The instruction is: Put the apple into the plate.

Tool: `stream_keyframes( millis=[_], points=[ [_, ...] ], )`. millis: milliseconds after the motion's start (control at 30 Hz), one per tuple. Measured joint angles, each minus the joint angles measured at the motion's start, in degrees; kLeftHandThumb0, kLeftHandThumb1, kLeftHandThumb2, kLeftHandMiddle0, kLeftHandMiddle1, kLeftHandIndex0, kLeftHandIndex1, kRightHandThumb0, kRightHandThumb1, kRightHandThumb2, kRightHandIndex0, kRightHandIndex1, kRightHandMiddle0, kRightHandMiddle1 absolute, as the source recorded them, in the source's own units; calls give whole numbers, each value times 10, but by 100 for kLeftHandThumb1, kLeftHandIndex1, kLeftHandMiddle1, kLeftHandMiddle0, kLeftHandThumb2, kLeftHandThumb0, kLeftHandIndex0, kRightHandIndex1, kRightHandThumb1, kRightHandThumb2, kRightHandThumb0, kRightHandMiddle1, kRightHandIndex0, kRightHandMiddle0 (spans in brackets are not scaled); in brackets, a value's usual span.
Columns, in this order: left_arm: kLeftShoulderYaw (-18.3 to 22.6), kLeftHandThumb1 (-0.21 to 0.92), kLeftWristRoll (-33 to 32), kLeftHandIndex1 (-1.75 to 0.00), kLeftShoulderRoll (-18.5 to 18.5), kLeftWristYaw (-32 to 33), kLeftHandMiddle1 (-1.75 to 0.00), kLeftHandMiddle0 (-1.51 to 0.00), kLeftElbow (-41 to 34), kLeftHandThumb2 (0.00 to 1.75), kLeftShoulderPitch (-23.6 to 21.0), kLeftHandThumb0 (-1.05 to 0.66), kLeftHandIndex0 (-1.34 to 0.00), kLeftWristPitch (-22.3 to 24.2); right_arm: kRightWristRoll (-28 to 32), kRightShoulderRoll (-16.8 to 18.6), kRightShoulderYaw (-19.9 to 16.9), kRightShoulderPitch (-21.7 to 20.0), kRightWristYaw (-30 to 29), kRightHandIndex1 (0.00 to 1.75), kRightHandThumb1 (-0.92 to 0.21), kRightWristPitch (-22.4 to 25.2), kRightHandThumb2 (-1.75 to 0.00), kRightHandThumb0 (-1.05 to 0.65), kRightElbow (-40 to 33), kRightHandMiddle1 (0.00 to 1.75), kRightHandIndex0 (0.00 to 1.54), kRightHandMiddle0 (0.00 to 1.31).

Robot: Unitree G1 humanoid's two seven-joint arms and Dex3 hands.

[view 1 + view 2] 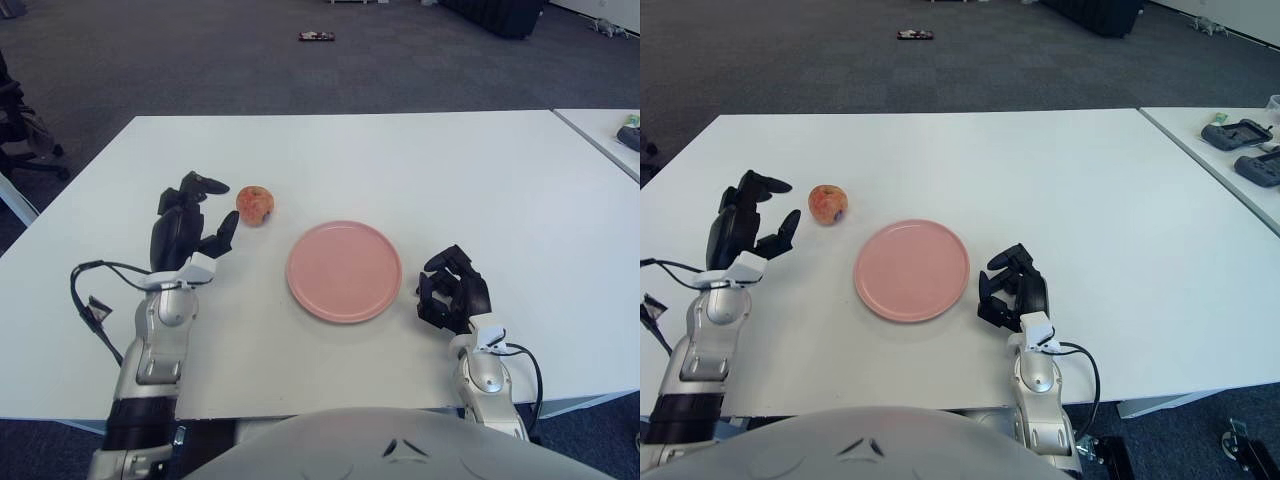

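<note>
White table [400, 160]: left hand [186, 228] open beside apple [254, 204]; one controller right-eye only.

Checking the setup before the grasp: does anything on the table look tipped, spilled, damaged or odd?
Nothing stands out. The apple sits whole on the white table, apart from the pink plate, which lies flat and bare. The left hand is open beside the apple; the right hand is curled right of the plate.

On the surface [420, 160], the plate [344, 271] lies toward the near edge; the apple [254, 204] sits behind and to its left, apart from it. The left robot hand [187, 226] is just left of the apple, the right robot hand [453, 290] just right of the plate.
</note>
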Motion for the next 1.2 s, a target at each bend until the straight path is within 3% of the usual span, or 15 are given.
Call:
stream_keyframes(
  millis=[100,267,400,533,733,933,1200],
  points=[
    [-8,55,10,-11,8,4,-19,0,14,75,-20,-98,0,2,0,0,0,1,-1,153,-50,0,-110,-42,0,175,74,47],
    [-26,54,24,-2,19,14,-3,0,45,71,-51,-103,0,-8,-1,1,0,2,-5,152,-50,0,-110,-42,0,175,74,47],
    [-38,55,27,0,28,21,-1,0,82,68,-79,-104,0,-23,-1,1,-2,3,-6,151,-50,0,-109,-42,0,175,74,46],
    [-56,60,33,0,51,43,0,0,176,63,-127,-105,0,-70,0,1,0,4,-5,151,-51,0,-108,-42,0,175,73,46],
    [-100,68,100,0,104,119,0,0,297,58,-189,-105,0,-120,0,1,0,5,-5,152,-51,0,-108,-42,1,175,74,46],
    [-144,74,158,0,132,153,0,0,333,52,-227,-105,0,-112,0,1,-2,4,-6,152,-51,0,-108,-42,1,175,74,46],
    [-191,78,181,0,142,116,0,0,336,45,-248,-105,0,-92,-1,3,-2,3,-9,153,-50,0,-109,-42,3,175,75,46]
  ],
)
